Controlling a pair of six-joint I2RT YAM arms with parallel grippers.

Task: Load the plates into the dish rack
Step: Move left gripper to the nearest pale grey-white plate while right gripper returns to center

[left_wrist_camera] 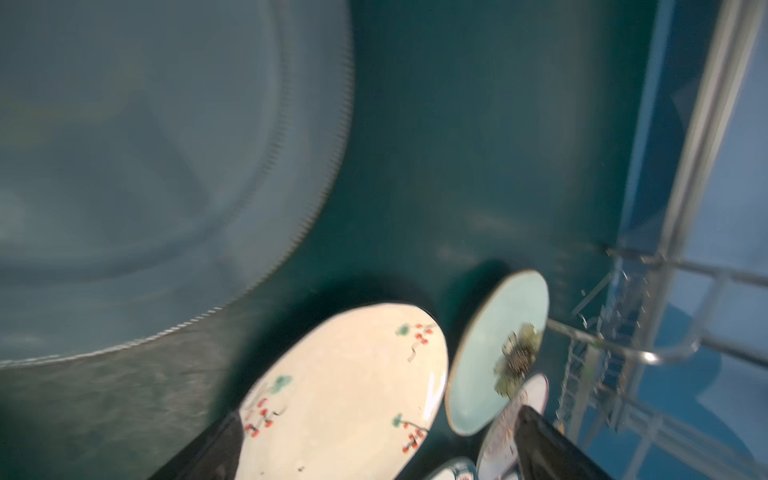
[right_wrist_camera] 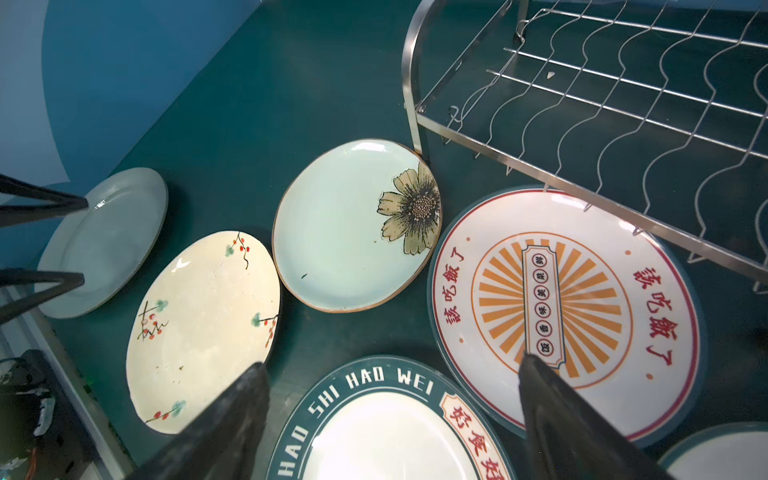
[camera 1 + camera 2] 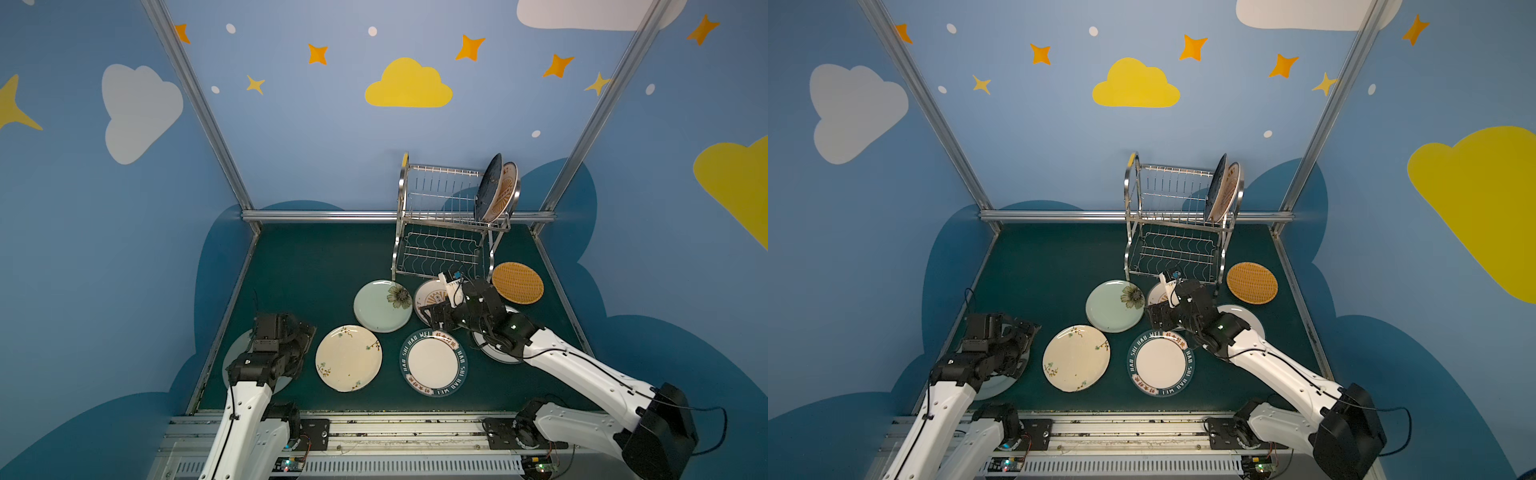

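The matte dark green surface [image 3: 311, 270] is carrying everything. At its far edge the shiny wire dish rack [image 3: 440, 216] is standing, with a navy plate [image 3: 487, 187] and an orange-patterned plate [image 3: 506, 195] leaning upright at the right end of its upper tier. Glossy round plates are lying flat in front of it: sunburst plate [image 2: 561, 307], teal lettered plate [image 3: 433, 362], cream blossom plate [image 3: 348, 358], pale green flower plate [image 3: 382, 305], orange woven plate [image 3: 517, 282] and ribbed grey plate [image 1: 166, 166]. I'm hovering my right hand [image 2: 392, 365] over the sunburst and lettered plates, spread wide and gripping nothing. My left hand [image 1: 376, 419] is gaping empty by the grey plate's rim.

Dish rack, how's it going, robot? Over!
Left gripper open, empty. Right gripper open over sunburst plate. Dish rack holds navy plate, orange-patterned plate. Flower plate crowds rack leg.
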